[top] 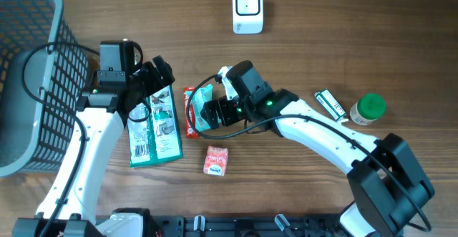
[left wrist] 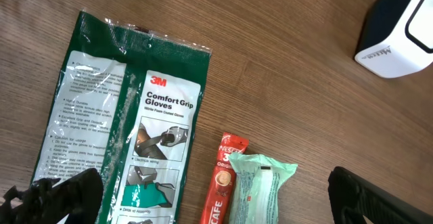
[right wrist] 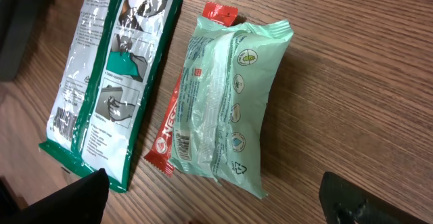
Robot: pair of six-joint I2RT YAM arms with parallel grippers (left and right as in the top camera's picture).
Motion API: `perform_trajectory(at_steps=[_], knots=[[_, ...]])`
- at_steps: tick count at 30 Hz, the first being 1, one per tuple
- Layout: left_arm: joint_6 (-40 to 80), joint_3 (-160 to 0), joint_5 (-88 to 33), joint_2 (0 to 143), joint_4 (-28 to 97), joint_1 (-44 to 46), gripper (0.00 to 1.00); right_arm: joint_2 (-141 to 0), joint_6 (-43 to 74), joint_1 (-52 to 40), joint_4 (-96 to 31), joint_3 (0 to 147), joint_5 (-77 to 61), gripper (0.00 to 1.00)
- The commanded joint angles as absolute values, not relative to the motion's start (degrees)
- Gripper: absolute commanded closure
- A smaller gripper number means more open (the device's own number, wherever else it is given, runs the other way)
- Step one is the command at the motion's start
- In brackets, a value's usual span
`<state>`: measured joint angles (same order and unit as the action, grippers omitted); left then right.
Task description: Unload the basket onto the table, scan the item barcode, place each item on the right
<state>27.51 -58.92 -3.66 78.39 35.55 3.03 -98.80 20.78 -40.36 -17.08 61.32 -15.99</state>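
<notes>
Overhead: your scanner stood well apart from the packs. Your left gripper, jaws spread, hung over the gloves pack. Your right gripper, jaws spread, hung over the wipes pack, mid-table, clear of the coffee stick.

White scanner standing, green gloves pack flat

Three cameras are covering one table, from overhead and from both wrists.
The overhead camera is looking straight down from high up, taking in the whole table; the left wrist camera is hovering close, facing the gloves pack, sachet, green pack and scanner; the right wrist camera is sitting closer still over the same three packets.
</notes>
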Motion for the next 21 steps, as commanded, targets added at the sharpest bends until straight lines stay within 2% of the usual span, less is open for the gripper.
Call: perform_trajectory(at_steps=[1, 9, 18, 21], knots=[[27.29, -59.81, -2.92, 77.69, 35.35, 3.11, 0.0, -99.55, 21.19, -40.23, -16.93, 61.01, -15.0, 0.0], [27.27, -59.81, -2.92, 77.69, 35.35, 3.11, 0.0, -99.55, 21.17, -40.23, -16.93, 61.01, -15.0, 0.0], [27.27, -59.81, -2.92, 77.69, 35.35, 3.11, 0.0, -99.55, 21.3, -40.23, -9.74, 61.01, -15.03, 0.0], [27.27, -59.81, -2.92, 77.69, 35.35, 3.11, 0.0, -99.55, 25.36, -40.23, -8.51, 61.01, -15.0, 0.0]])
